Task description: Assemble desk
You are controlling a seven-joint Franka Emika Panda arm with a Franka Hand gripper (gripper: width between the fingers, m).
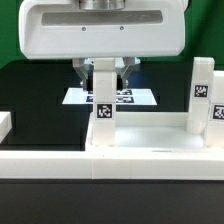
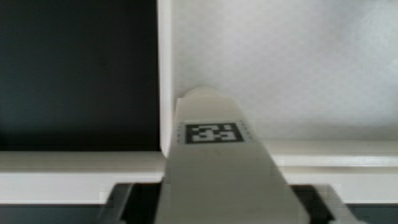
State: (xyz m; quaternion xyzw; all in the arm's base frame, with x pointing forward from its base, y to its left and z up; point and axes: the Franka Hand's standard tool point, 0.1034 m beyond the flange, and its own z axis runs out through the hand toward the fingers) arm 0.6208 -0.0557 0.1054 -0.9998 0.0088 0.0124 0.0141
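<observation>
white desk top (image 1: 150, 150) lies foremost; tool (image 1: 103, 72) grips an upright tagged leg (image 1: 103, 100) above it.

This looks like a robotics lab bench. A black table (image 1: 30, 95) sits against a green backdrop (image 1: 10, 30), a marker board (image 1: 112, 97) of printed tags lies flat on it, and white kit parts carry black-and-white tags (image 1: 103, 112).

gripper (image 1: 101, 70) closed on upright white leg (image 1: 102, 98), desk top (image 1: 150, 133) below, marker board (image 1: 140, 97) behind
</observation>
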